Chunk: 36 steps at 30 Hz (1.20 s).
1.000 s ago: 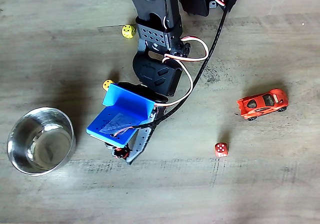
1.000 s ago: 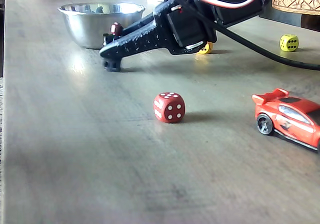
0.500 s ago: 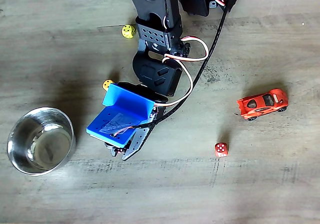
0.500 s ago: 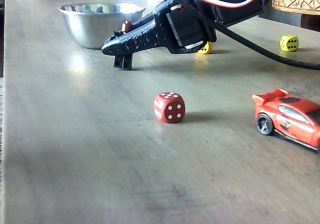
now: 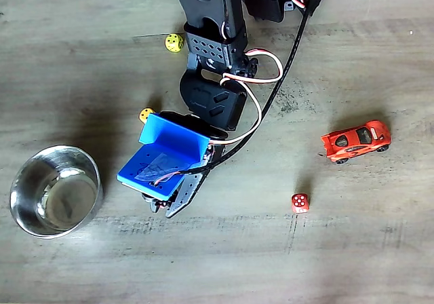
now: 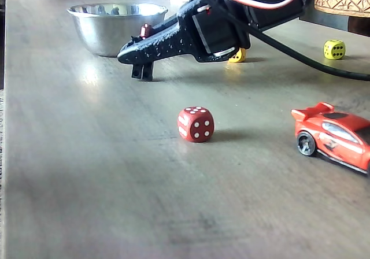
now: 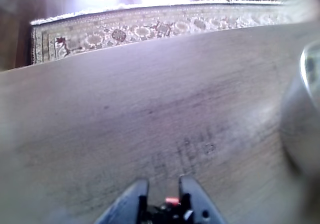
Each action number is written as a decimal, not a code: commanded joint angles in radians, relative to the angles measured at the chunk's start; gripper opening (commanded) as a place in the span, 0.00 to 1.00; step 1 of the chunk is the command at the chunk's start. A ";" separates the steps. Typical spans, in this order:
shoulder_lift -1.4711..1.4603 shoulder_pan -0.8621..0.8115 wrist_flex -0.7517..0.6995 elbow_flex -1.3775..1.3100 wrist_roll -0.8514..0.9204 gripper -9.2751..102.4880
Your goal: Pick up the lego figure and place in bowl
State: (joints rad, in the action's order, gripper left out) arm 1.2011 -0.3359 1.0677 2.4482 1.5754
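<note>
Black tool [image 6: 140,55] is clamped on the lego figure [image 6: 145,30], legs dangling just off my counter [image 6: 115,172], near the steel bowl [image 6: 104,30].

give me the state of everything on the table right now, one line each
hand: shut on the lego figure, low over the table
lego figure: pinched between the fingers, legs hanging down to the table
bowl: upright, nothing in it
red die: lying loose on the table
toy car: on its wheels, untouched
yellow die: lying loose near the arm
</note>
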 commanded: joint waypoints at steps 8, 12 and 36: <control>0.026 -0.028 0.020 -0.035 -0.008 0.12; 0.028 -0.028 0.021 -0.058 -0.008 0.12; 0.146 -0.118 0.020 -0.192 -0.009 0.12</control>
State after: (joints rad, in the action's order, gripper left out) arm 1.2763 -0.4264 1.0677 2.3010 1.5754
